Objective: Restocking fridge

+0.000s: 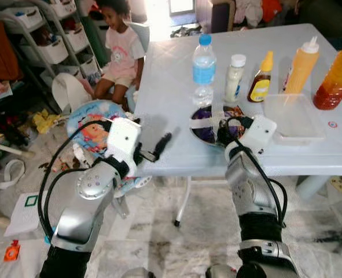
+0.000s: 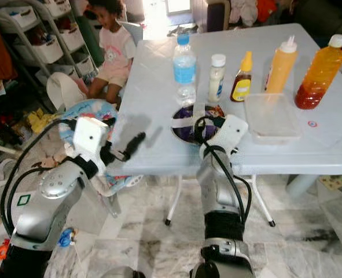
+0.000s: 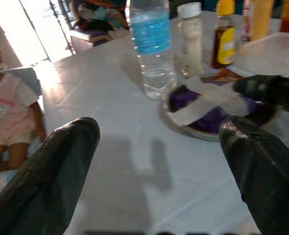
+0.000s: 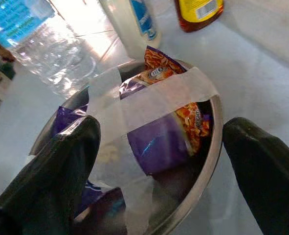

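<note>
A metal bowl (image 4: 214, 128) holds purple and orange snack packets (image 4: 160, 144) under crossed strips of white tape (image 4: 154, 100). It stands near the front of the pale table (image 1: 171, 98). My right gripper (image 1: 224, 134) is at the bowl's near rim, open, with one finger (image 4: 56, 171) on each side of it. Behind the bowl stand a water bottle (image 1: 203, 69), a white bottle (image 1: 235, 78) and a brown sauce bottle (image 1: 260, 78). My left gripper (image 1: 158, 147) is open and holds nothing, at the table's front left edge, facing the bowl (image 3: 212, 112).
A yellow squeeze bottle (image 1: 302, 66), a large orange bottle (image 1: 335, 78) and a clear lidded container (image 1: 292, 116) stand at the right. A person (image 1: 121, 49) sits on a chair at the back left by shelving (image 1: 49, 35). Clutter and a cartoon-printed seat (image 1: 92, 124) lie left.
</note>
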`<state>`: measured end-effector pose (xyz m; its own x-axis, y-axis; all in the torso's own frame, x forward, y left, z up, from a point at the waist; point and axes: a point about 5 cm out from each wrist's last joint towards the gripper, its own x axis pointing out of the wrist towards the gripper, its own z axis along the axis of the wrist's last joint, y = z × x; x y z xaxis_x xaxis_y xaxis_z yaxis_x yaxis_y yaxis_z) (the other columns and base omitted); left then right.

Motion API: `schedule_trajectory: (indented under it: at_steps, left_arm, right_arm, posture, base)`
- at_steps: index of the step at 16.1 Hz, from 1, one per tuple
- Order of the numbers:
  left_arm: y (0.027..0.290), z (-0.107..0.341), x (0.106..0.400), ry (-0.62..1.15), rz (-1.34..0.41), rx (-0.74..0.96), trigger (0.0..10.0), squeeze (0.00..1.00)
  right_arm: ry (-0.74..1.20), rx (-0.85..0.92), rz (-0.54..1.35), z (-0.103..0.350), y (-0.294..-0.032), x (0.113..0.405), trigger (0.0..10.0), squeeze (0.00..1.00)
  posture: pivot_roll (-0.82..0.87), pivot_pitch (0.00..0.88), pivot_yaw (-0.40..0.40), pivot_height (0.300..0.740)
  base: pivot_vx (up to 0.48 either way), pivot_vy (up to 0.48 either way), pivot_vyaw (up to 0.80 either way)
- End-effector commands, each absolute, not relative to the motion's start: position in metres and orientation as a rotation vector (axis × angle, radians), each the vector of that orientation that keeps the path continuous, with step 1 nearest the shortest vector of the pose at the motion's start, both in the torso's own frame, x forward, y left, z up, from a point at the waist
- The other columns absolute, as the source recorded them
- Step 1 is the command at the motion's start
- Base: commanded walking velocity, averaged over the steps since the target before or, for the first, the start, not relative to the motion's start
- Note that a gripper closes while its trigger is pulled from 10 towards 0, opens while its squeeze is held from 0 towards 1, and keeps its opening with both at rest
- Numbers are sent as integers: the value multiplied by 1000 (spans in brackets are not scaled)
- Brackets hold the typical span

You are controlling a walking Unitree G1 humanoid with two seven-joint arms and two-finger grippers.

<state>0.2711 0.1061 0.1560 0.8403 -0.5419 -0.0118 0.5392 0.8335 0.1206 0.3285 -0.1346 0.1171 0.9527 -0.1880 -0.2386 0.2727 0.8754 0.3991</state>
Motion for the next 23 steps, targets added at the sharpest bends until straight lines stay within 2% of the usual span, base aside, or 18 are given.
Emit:
schedule_trajectory:
  at_steps: [1, 2, 10, 11, 12, 17, 20, 22, 23]
  left_arm:
    - [110, 158, 269, -28, -573, 137, 10000, 0]
    - [109, 158, 268, -28, -580, 143, 10000, 0]
    - [104, 161, 267, -57, -626, 183, 10000, 0]
    - [106, 162, 267, -59, -616, 186, 10000, 0]
    - [107, 162, 268, -62, -602, 195, 10000, 0]
    - [108, 163, 268, -67, -599, 192, 10000, 0]
    - [105, 162, 268, -69, -606, 191, 10000, 0]
    - [104, 162, 268, -70, -611, 191, 10000, 0]
    - [104, 162, 268, -71, -612, 191, 10000, 0]
  right_arm:
    - [227, 515, -231, 118, -119, 331, 6235, 0]
    - [272, 603, -261, 113, -117, 329, 0, 0]
    - [255, 758, -191, 130, -100, 333, 0, 0]
    - [212, 736, -148, 138, -96, 334, 118, 0]
    - [183, 707, -125, 142, -95, 333, 1098, 0]
    - [265, 793, -120, 130, -89, 324, 3725, 0]
    - [337, 837, -160, 116, -93, 319, 4471, 0]
    - [356, 851, -155, 111, -94, 319, 6980, 0]
    - [361, 853, -148, 110, -94, 320, 7569, 0]
  posture:
    - [-31, 2, 114, 740]
    - [-27, 5, 112, 740]
    - [-27, 8, 120, 740]
    - [-27, 7, 120, 740]
    - [-27, 7, 120, 740]
    - [-25, 9, 117, 740]
    - [-29, 8, 115, 740]
    - [-28, 8, 114, 740]
    - [-27, 8, 114, 740]
  base:
    - [0, 0, 0]
    - [0, 0, 0]
    - [0, 0, 0]
    - [0, 0, 0]
    - [0, 0, 0]
    - [0, 0, 0]
    - [0, 0, 0]
    - [0, 0, 0]
    - [0, 0, 0]
